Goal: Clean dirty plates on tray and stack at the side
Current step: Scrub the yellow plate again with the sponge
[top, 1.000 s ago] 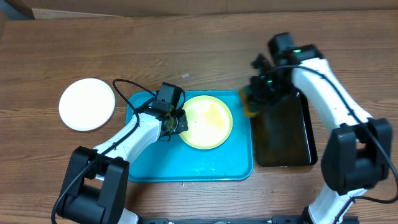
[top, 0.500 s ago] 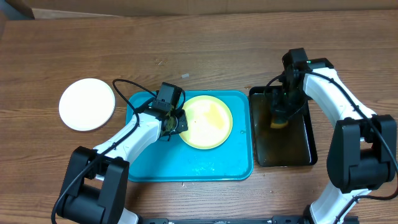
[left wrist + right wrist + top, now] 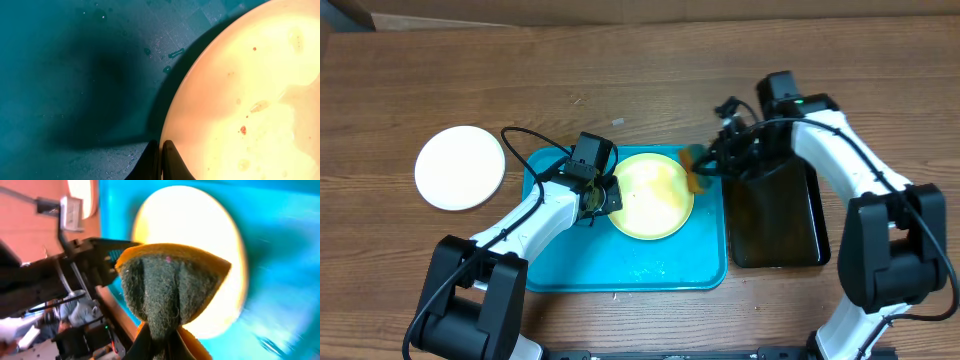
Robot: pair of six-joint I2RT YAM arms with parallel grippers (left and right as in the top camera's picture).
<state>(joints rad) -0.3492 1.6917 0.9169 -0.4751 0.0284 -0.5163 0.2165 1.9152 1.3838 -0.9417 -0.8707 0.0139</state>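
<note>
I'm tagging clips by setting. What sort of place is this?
Likely a lab workbench staged as a dishwashing station, not a real kitchen: robot arms at a wooden table, a yellow plate on a blue tray, and a black basin of dark water beside it.

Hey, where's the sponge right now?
Overhead view: the sponge is pinched in the right gripper at the right rim of the yellow plate, over the tray, just left of the black basin.

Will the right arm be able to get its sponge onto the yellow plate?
Probably yes: the sponge in the right end effector hangs at the edge of the yellow plate, nothing between.
</note>
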